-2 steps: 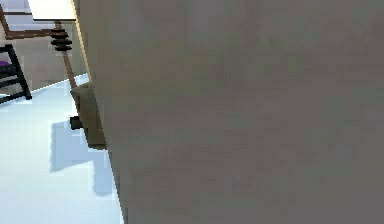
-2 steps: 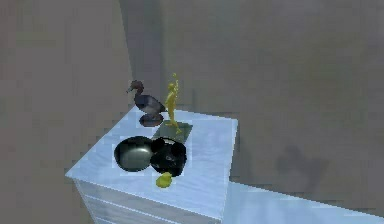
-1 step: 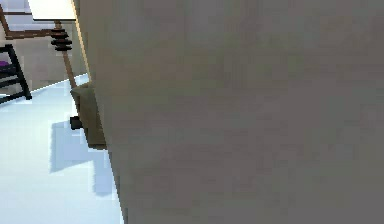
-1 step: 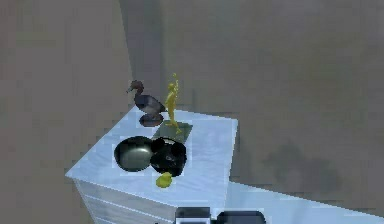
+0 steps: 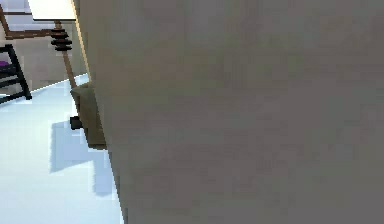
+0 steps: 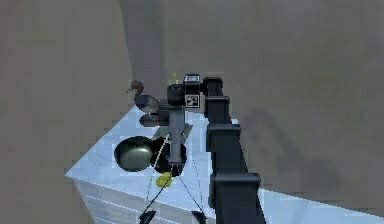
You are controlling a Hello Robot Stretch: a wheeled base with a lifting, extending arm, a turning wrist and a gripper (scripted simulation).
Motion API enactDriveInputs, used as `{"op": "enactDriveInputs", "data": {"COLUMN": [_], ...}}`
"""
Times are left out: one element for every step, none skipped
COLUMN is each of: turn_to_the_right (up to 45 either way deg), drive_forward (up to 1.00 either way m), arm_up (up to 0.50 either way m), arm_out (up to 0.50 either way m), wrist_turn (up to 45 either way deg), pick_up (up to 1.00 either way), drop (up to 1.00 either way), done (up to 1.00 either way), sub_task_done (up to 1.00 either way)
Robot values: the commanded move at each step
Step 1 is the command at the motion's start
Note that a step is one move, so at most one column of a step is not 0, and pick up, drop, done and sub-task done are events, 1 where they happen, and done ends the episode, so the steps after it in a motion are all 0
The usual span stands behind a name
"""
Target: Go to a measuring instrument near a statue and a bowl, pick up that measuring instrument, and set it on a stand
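Note:
In the arm side view my arm (image 6: 232, 160) rises from the bottom edge over a pale blue-white tabletop (image 6: 100, 170). The gripper (image 6: 173, 213) has its dark body near the middle and thin fingers (image 6: 152, 208) spreading toward the bottom edge. A small yellowish thing (image 6: 163, 180) lies on the tabletop between the fingers, too small to name. I cannot tell whether the gripper holds anything. A dark round bowl (image 6: 133, 154) stands just left of the gripper. Behind it, a small dark bird-like statue (image 6: 141, 97) stands near the table's far edge.
A plain grey-brown wall (image 6: 300, 70) stands behind the table. In the forward view a large grey-brown panel (image 5: 250, 110) is very close. At its left are pale floor (image 5: 40, 150), a dark chair (image 5: 10, 75), a wooden piece with a dark turned leg (image 5: 62, 42) and a low boxy thing (image 5: 90, 115).

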Motion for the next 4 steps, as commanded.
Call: {"op": "enactDriveInputs", "data": {"turn_to_the_right": [0.0,0.0,0.0,0.0], "drive_forward": [0.00,0.00,0.00,0.00], "arm_up": [0.00,0.00,0.00,0.00], "arm_out": [0.00,0.00,0.00,0.00], "wrist_turn": [45.0,45.0,45.0,42.0], "pick_up": [0.00,0.00,0.00,0.00], "drop": [0.00,0.00,0.00,0.00], "done": [0.00,0.00,0.00,0.00], "sub_task_done": [0.00,0.00,0.00,0.00]}}
